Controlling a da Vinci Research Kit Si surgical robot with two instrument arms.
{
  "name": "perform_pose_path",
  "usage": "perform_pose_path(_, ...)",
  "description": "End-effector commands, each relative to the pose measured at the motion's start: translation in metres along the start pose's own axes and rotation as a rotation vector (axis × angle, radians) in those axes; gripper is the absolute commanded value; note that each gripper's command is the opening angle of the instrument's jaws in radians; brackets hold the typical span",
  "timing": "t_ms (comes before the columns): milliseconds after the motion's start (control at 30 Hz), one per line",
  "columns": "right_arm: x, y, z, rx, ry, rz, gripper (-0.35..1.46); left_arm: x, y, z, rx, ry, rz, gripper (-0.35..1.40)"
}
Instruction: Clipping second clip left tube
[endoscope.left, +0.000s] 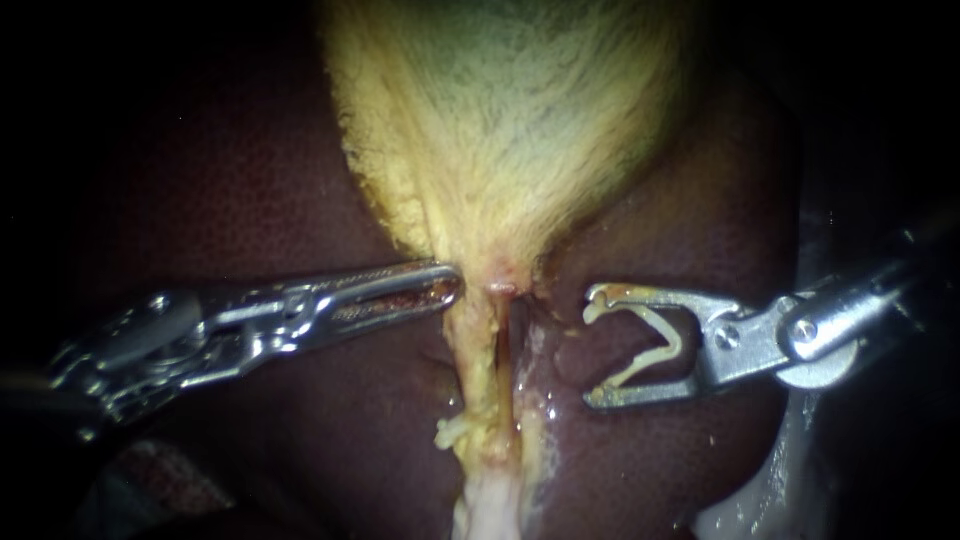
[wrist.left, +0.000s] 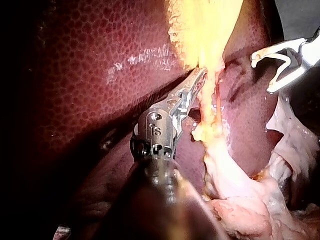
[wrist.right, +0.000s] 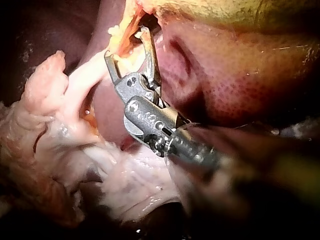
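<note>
The yellowish gallbladder (endoscope.left: 500, 120) narrows to a neck, and two tubes run down from it over the liver. The left tube (endoscope.left: 478, 370) is yellow and ragged; the right tube (endoscope.left: 517, 340) is thin and reddish. My left instrument (endoscope.left: 452, 285) lies level, its slotted jaws closed on the left edge of the gallbladder's neck (wrist.left: 202, 60). My right instrument (endoscope.left: 590, 352) stands to the right of both tubes and clear of them. Its jaws are wide apart with a pale open clip (endoscope.left: 655, 345) seated between them. In the right wrist view its jaw tips (wrist.right: 127, 45) point at the yellow tube (wrist.right: 125, 30).
Dark red liver (endoscope.left: 250, 180) surrounds the tubes on both sides. Pale fatty tissue (endoscope.left: 490, 500) hangs below the tubes and spreads wide beside my right instrument (wrist.right: 65, 100). Wet shiny tissue (endoscope.left: 745, 510) lies under the right shaft.
</note>
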Motion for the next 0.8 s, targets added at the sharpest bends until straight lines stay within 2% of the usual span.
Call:
perform_pose_path(33, 0.0000, -0.0002, 0.0003, 0.002, 0.000, -0.001, 0.60, 0.0000, 0.0000, -0.0002, 0.001, 0.000, 0.000, -0.27)
perform_pose_path(133, -0.0003, -0.0007, 0.0013, 0.014, 0.005, -0.006, 0.60, -0.0004, 0.0000, -0.0008, 0.004, 0.003, -0.001, -0.27)
perform_pose_path(267, -0.0009, -0.0019, 0.0039, 0.034, 0.012, 0.062, 0.60, -0.0009, 0.0002, -0.0022, 0.004, 0.004, -0.003, -0.27)
perform_pose_path(467, -0.0018, -0.0037, 0.0092, 0.063, 0.017, 0.144, 0.60, -0.0018, 0.0012, -0.0054, -0.017, -0.003, -0.006, -0.27)
perform_pose_path(567, -0.0023, -0.0042, 0.0116, 0.064, 0.015, 0.187, 0.60, -0.0023, 0.0012, -0.0068, -0.034, -0.005, -0.008, -0.33)
perform_pose_path(667, -0.0028, -0.0042, 0.0133, 0.059, 0.012, 0.207, 0.60, -0.0027, 0.0008, -0.0076, -0.037, -0.005, -0.011, -0.35)
perform_pose_path(800, -0.0033, -0.0034, 0.0148, 0.052, 0.010, 0.213, 0.60, -0.0028, 0.0000, -0.0080, -0.040, -0.006, -0.012, -0.35)
